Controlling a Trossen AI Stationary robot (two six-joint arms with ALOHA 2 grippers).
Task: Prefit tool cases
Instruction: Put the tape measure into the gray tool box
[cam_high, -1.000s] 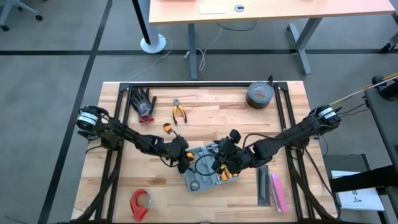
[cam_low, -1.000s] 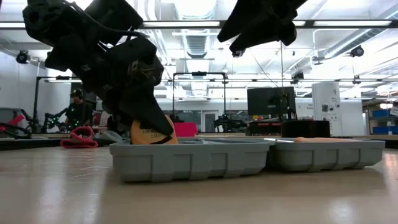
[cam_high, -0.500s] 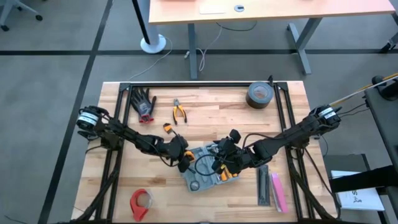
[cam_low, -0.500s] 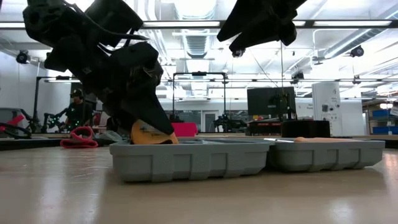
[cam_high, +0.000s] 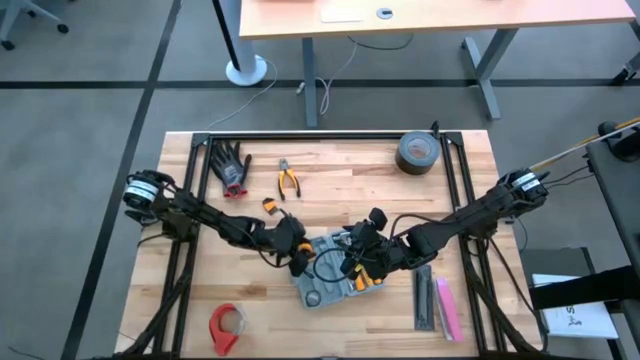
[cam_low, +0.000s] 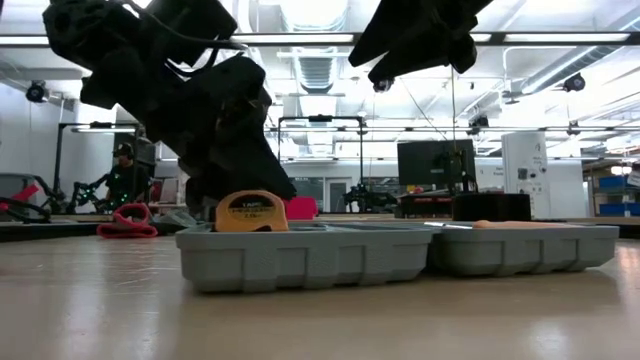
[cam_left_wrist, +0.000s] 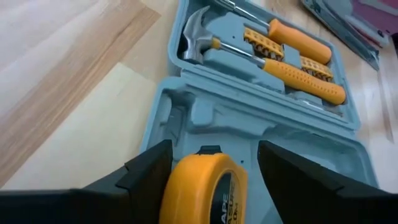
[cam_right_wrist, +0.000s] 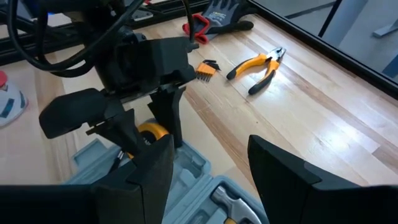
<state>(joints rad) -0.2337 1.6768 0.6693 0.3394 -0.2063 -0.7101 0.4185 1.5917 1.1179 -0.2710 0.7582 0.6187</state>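
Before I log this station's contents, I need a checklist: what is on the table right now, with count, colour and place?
Tool case: one, blue-grey, open, table's front middle.
Tape measure: one, yellow, standing in the case between the left gripper's fingers.
Hammer: one, orange handle, in the case.
Pliers: one, orange-handled, back left.
Glove: one, black and red, back left.
Tape roll: one, dark grey, back right.
Tape dispenser: one, red, front left.
Bars: two, black and pink, front right.
Left gripper: open, over the case.
Right gripper: open, over the case.
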